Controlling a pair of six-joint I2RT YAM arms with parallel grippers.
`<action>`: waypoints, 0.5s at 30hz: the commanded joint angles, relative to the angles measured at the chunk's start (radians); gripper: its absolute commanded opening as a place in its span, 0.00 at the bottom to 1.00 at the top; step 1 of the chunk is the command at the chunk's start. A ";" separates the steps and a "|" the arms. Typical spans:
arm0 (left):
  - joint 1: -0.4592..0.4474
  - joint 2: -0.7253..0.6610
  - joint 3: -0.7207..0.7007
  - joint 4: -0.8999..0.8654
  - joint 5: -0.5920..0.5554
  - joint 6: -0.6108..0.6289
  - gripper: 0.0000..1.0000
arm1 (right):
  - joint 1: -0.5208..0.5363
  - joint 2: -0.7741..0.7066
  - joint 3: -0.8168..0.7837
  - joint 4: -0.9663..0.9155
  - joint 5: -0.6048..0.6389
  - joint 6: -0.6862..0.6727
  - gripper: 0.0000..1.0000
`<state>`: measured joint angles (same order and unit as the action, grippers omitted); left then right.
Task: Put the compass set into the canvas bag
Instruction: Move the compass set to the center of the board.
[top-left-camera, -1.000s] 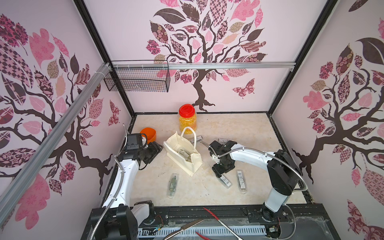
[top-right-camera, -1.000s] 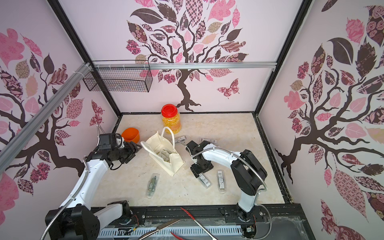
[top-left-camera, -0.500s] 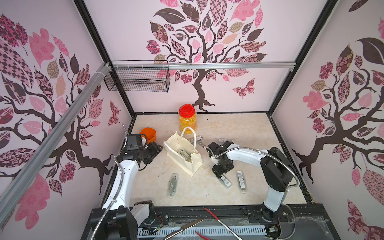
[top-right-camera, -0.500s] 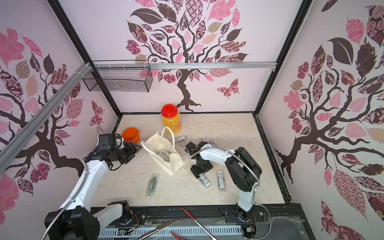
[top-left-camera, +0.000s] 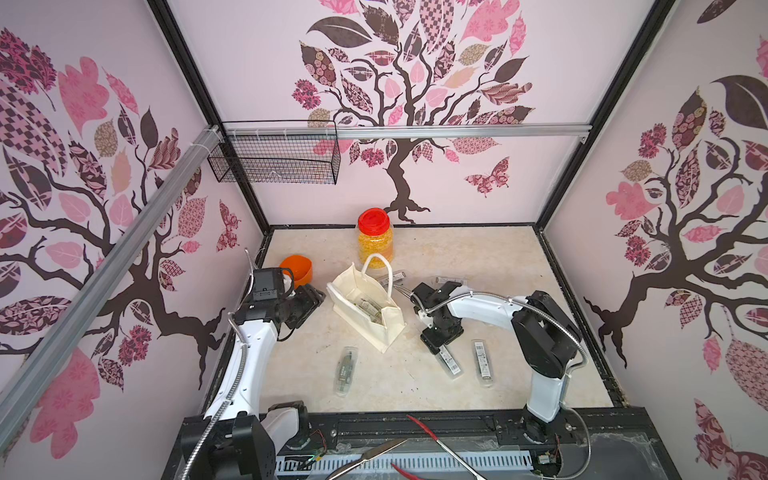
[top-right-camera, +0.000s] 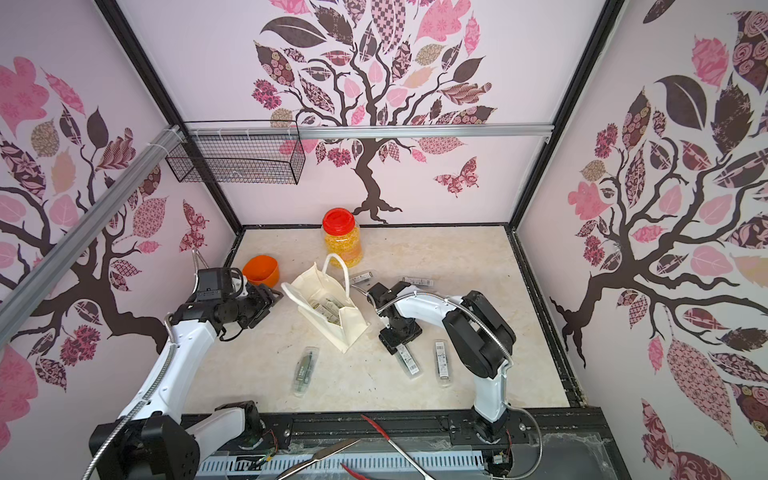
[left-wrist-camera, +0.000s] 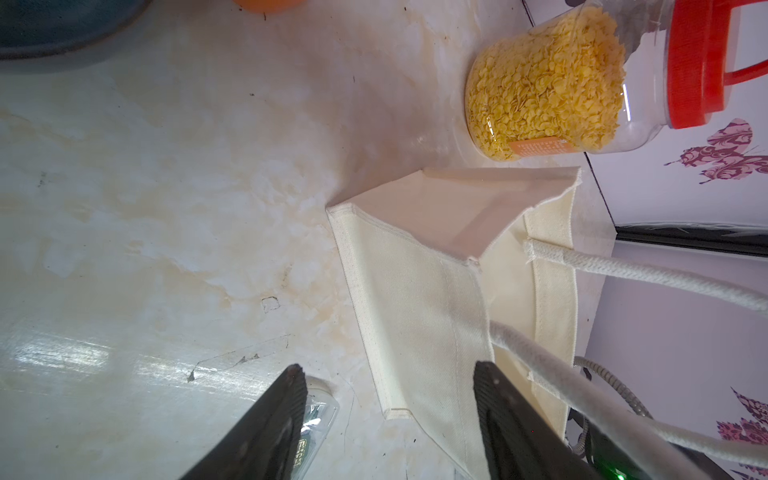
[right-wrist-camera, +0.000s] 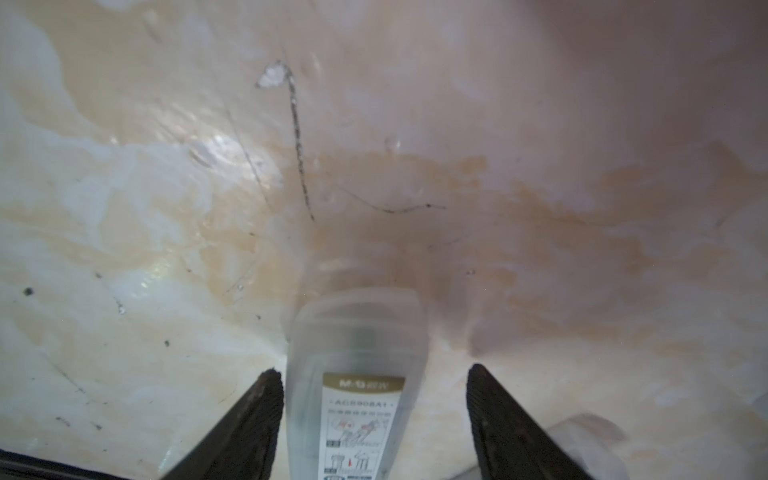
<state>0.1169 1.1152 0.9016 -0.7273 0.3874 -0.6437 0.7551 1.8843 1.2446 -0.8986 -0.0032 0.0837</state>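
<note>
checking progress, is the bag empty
No, several compass cases lie inside the open bag.

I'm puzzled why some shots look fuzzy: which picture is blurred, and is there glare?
Right wrist view: soft throughout, the compass case smeared. Left wrist view: sharp, stitching of the canvas bag crisp, a glare patch on the table. Both top views: sharp, walls splayed by the wide lens.

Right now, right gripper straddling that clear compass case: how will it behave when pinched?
Probably stiff: the compass case looks like a moulded clear shell. Likely slippery: shell and table both shine, and it sits off-centre in the right gripper, so it may skid sideways first. Flat and long, so unlikely to roll.
</note>
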 joint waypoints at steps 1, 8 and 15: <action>-0.003 -0.014 0.020 0.002 -0.015 0.012 0.68 | -0.003 0.023 0.018 -0.011 0.011 -0.011 0.68; -0.003 -0.011 0.011 0.006 -0.016 0.007 0.68 | -0.002 0.055 0.028 0.001 0.011 -0.017 0.58; -0.003 -0.006 0.019 0.005 -0.027 0.008 0.68 | -0.002 0.051 0.033 0.021 0.023 -0.002 0.56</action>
<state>0.1169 1.1152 0.9016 -0.7273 0.3752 -0.6441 0.7551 1.9083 1.2449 -0.8848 0.0002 0.0753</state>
